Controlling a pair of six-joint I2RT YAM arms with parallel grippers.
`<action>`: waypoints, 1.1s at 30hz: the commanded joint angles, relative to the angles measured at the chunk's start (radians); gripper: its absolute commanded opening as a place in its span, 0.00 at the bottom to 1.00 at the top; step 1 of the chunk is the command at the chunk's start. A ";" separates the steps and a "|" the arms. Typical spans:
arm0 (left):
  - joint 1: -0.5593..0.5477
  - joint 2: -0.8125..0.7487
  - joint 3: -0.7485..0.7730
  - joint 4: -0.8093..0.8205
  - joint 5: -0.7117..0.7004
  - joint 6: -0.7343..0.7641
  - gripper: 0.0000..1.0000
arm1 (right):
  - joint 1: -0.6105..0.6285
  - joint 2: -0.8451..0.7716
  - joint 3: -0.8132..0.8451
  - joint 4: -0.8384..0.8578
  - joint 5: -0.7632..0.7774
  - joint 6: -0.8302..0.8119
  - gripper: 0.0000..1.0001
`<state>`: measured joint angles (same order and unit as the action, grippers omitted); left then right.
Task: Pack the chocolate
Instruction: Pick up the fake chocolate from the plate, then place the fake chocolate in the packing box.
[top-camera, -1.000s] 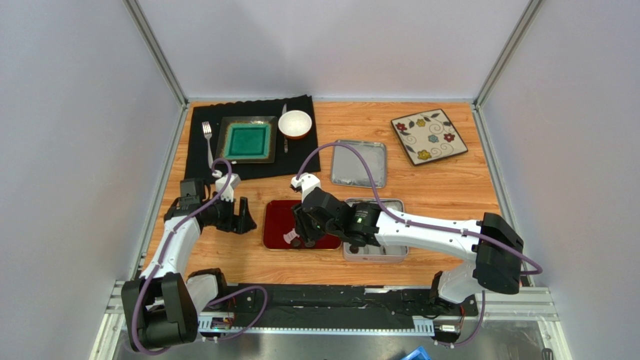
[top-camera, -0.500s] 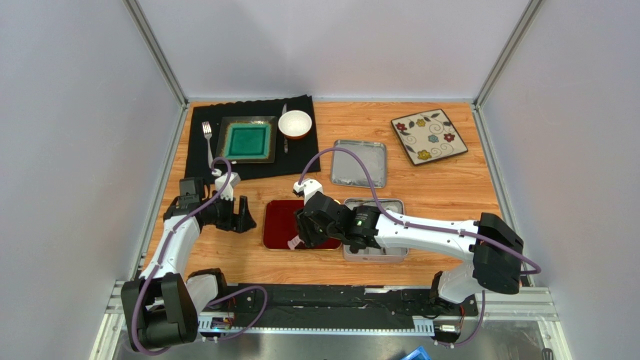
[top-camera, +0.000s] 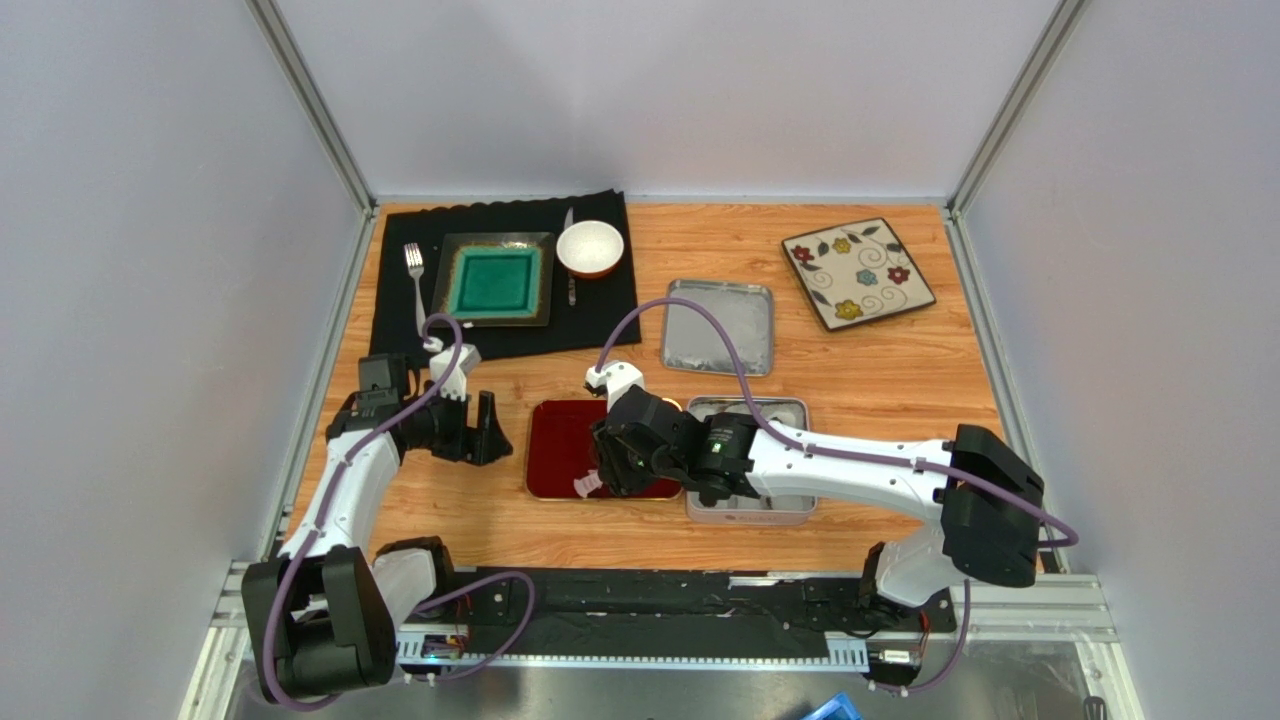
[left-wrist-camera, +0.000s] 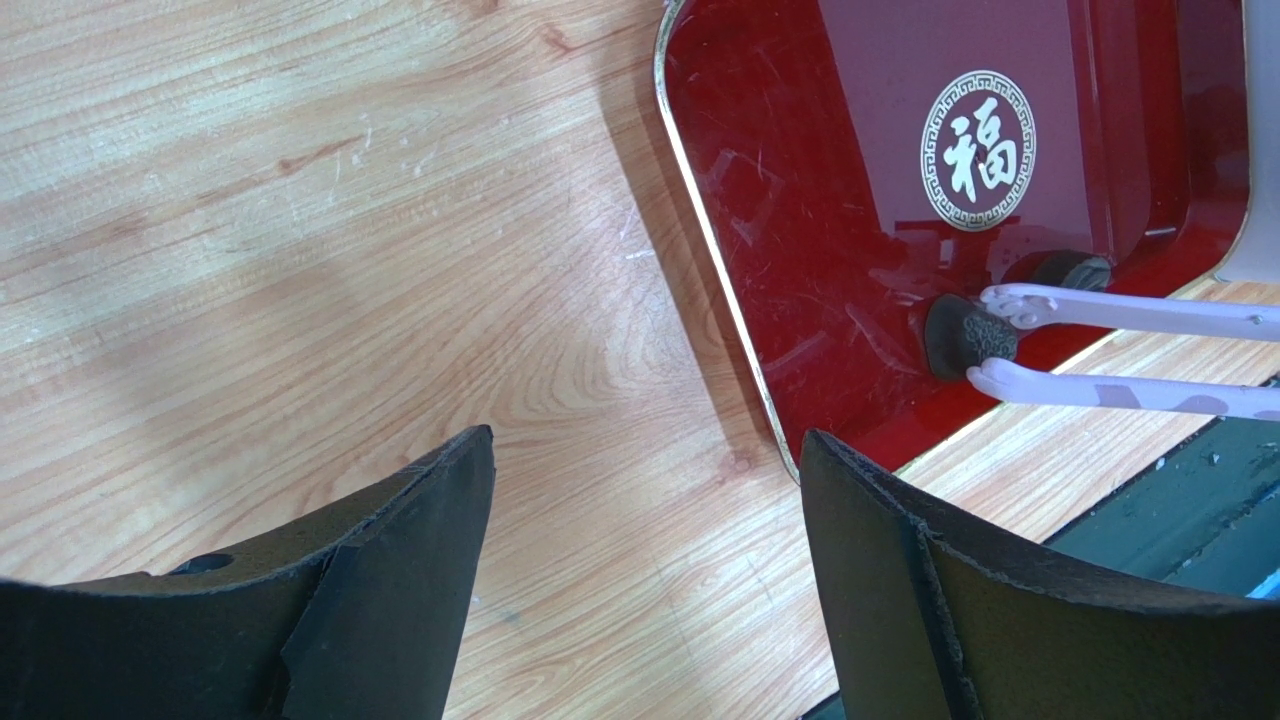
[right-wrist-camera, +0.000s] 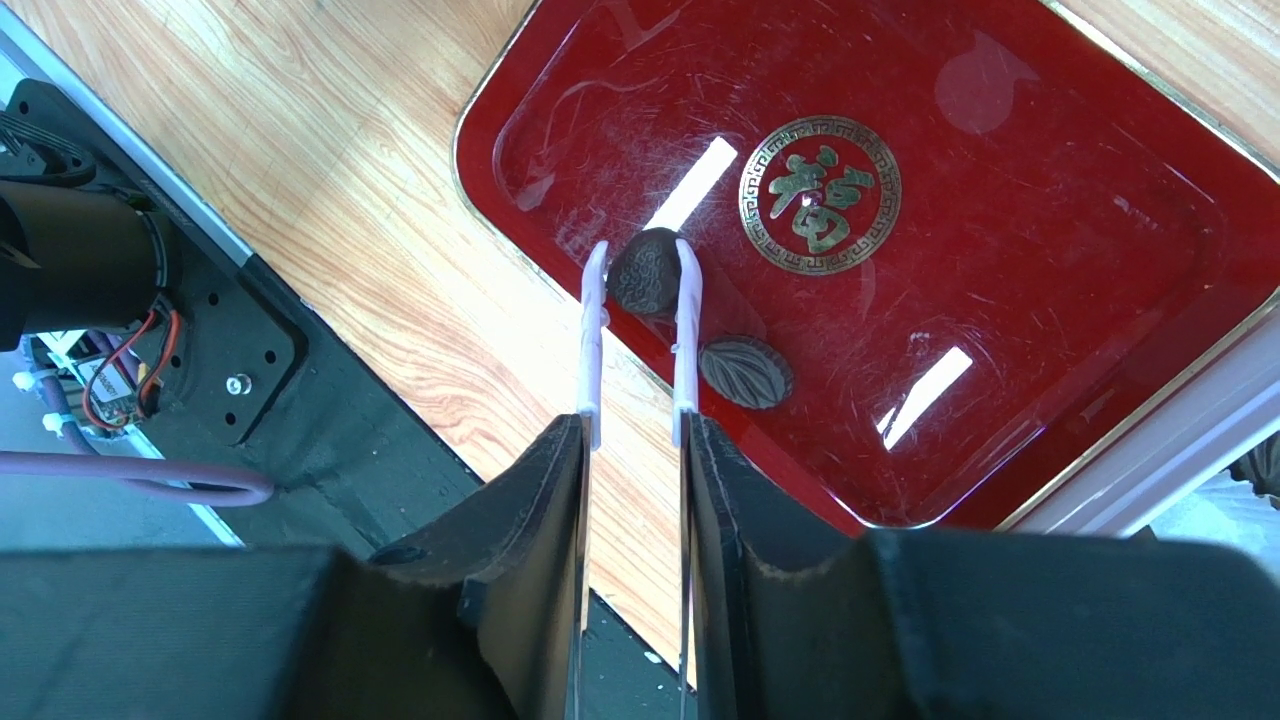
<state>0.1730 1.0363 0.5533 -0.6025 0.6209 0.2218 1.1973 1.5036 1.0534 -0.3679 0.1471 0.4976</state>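
- Step in hand: picking one chocolate off the tray (right-wrist-camera: 1052, 225) to carry it to the tin (top-camera: 784, 407).
- The right gripper (right-wrist-camera: 640, 258) reaches down by the tray's near edge. Its thin white fingers (right-wrist-camera: 592, 345) are set narrow, one on each side of the round piece (right-wrist-camera: 646, 273). Both look pressed against it, so I judge it pinched.
- The round piece looks to rest on the tray floor, not yet lifted.
- A leaf piece (right-wrist-camera: 747, 372) lies just beside it on the tray, apart from the fingers.
- The left gripper (left-wrist-camera: 646, 450) hangs over bare table (left-wrist-camera: 301, 225) left of the tray, jaws wide, holding nothing.
- The tin lies just right of the tray, largely under the right arm. What it holds is hidden.
- Next move, as I judge it: lift straight up with a light hold so the piece neither slips nor gets crushed. Then clear the tray's rim, swing right over the tin, lower, and open.
- The leaf piece is left to fetch after that.
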 joint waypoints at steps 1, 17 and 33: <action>0.008 -0.004 0.043 0.001 0.026 0.005 0.83 | 0.008 -0.031 0.037 0.000 0.037 -0.024 0.14; 0.008 -0.005 0.045 -0.003 0.026 0.004 0.83 | -0.057 -0.388 0.020 -0.288 0.215 -0.025 0.11; 0.008 -0.010 0.050 -0.013 0.036 0.001 0.83 | -0.058 -0.783 -0.118 -0.747 0.364 0.312 0.11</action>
<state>0.1730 1.0363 0.5659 -0.6109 0.6258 0.2214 1.1400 0.7162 0.9207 -1.0080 0.4561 0.7029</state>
